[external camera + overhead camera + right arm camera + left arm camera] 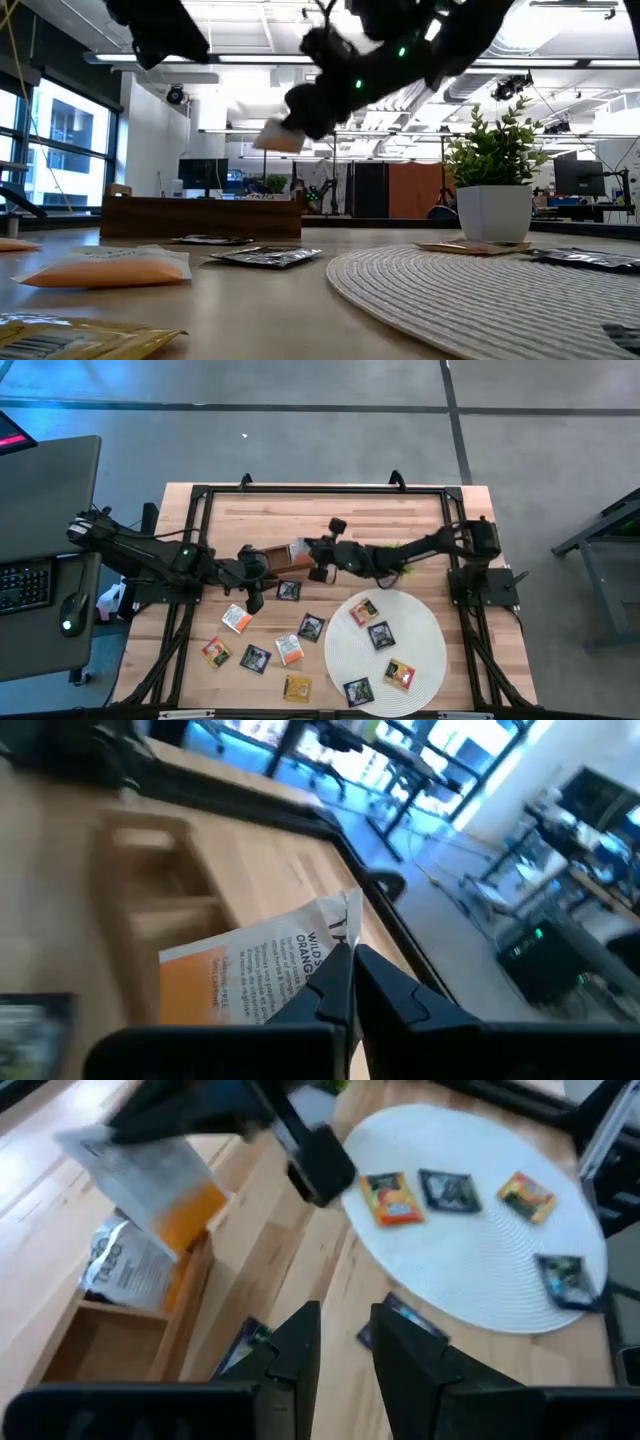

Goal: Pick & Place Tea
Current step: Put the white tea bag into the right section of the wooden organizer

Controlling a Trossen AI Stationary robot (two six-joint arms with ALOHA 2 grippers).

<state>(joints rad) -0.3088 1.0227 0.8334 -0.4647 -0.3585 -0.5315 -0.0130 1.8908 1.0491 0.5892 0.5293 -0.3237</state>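
Observation:
My right gripper (308, 552) is shut on a white-and-orange tea packet (296, 550) above the brown wooden divided tray (270, 560). The packet also shows in the left wrist view (150, 1180) and the low view (280, 138). One silver-and-orange packet (128, 1265) lies inside a tray compartment. My left gripper (345, 1335) is slightly open and empty, just near of the tray (250, 588). Several packets lie flat on the round white mat (420, 650), among them an orange one (364, 610). Several more lie on the wood, among them a black one (288, 590). My right gripper pinches the white-and-orange packet between its two fingers at one edge, near a corner (338, 928). The fingers come level from the table's right side. The packet is lifted clear above the tray and tilted, its orange half (190, 1215) lowest.
A small green plant in a white pot (495, 190) stands under the right arm, by the mat's far edge. The black frame rail (320, 490) runs round the table. Bare wood lies between the tray and the far rail.

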